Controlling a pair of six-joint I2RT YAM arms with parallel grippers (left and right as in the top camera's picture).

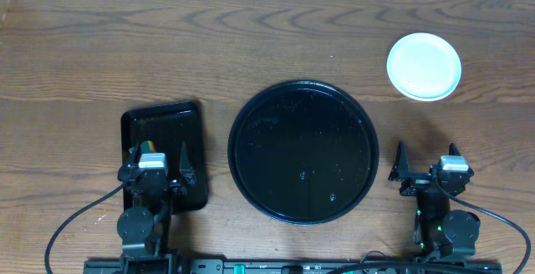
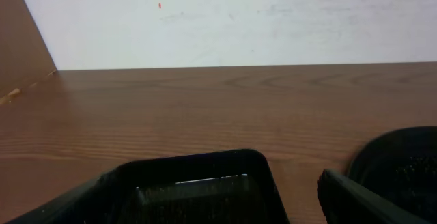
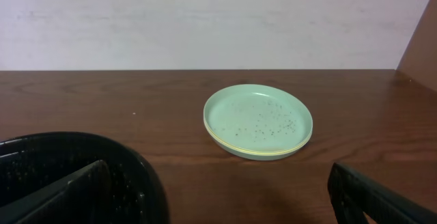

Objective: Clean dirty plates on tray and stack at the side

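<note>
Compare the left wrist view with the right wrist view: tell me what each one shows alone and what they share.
Only the left wrist view shows the rectangular tray, close below the camera. Only the right wrist view shows the plates, stacked on the table, a mint one with dark specks on top and a yellow edge under it. Both show part of the round tray, the wooden table and the pale wall behind.

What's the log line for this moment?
tray: no plates | plates: stacked off tray, far right | left gripper: open, over small tray | right gripper: open, right of tray
</note>
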